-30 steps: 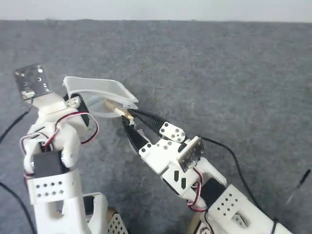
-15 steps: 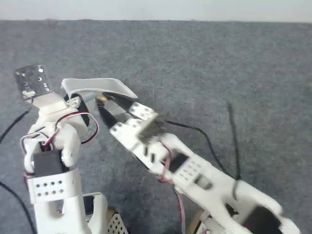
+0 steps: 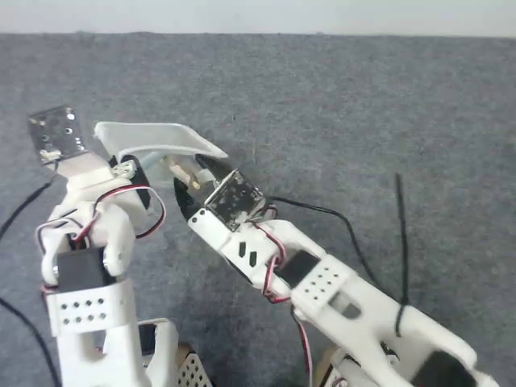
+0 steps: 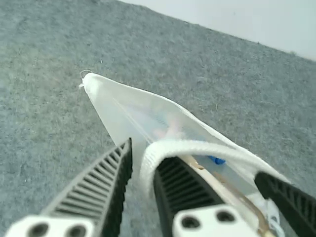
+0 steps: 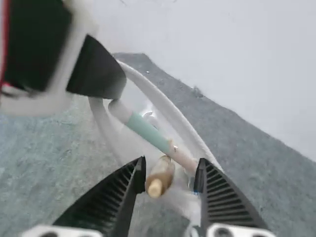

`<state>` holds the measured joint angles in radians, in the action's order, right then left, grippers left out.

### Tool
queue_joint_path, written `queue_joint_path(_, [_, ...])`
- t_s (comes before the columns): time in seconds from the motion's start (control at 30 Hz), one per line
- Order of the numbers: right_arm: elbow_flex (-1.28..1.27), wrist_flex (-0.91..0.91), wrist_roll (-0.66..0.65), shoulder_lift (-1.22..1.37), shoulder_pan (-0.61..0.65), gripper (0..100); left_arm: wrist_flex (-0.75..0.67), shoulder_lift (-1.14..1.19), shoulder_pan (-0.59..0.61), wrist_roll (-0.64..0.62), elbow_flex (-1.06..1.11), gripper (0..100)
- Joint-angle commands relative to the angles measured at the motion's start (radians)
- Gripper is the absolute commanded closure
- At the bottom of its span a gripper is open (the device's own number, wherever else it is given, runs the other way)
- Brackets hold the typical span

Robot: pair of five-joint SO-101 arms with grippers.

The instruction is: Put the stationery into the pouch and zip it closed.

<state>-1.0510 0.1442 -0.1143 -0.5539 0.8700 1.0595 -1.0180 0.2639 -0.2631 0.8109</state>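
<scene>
Left gripper (image 4: 143, 158) is clamping the pouch (image 3: 157, 141) rim and holding the mouth open. The right gripper (image 5: 170, 165) is now sitting at that mouth after swinging in from the lower right over the last second, jaws apart around the pencil (image 5: 159, 178) end beside a teal-banded pen (image 5: 145, 132), so loading is probably finishing, zip not yet started. Pencil end is sticking out of the opening and blocking the zip, and a black cable (image 3: 401, 234) is trailing over the grey mat (image 3: 363, 105) on the right

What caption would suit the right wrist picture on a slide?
Open right gripper straddles the end of a pencil at the mouth of the pouch.
</scene>
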Motion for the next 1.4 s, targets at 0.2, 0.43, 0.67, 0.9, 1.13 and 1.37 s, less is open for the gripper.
queue_joint_path(0.2, [0.028, -0.348, 0.133, -0.450, -0.071, 83.9, -0.028, -0.017, 0.009, -0.012, -0.028, 96])
queue_joint_path(0.43, [0.028, -0.486, 0.150, -0.628, -0.085, 84.0, -0.029, -0.017, 0.009, -0.015, -0.028, 96])
queue_joint_path(0.67, [0.031, -0.530, 0.147, -0.679, -0.130, 84.0, -0.029, -0.014, 0.009, -0.052, -0.042, 92])
queue_joint_path(0.9, [0.034, -0.518, 0.167, -0.588, -0.344, 84.0, 0.097, 0.038, -0.028, -0.031, -0.286, 95])
queue_joint_path(1.13, [0.091, -0.360, 0.313, -0.260, -0.483, 84.1, 0.304, 0.430, -0.146, 0.017, -0.664, 99])
queue_joint_path(1.37, [0.244, -0.328, 0.327, 0.082, -0.519, 84.1, 0.641, 0.815, -0.160, -0.012, -1.359, 99])
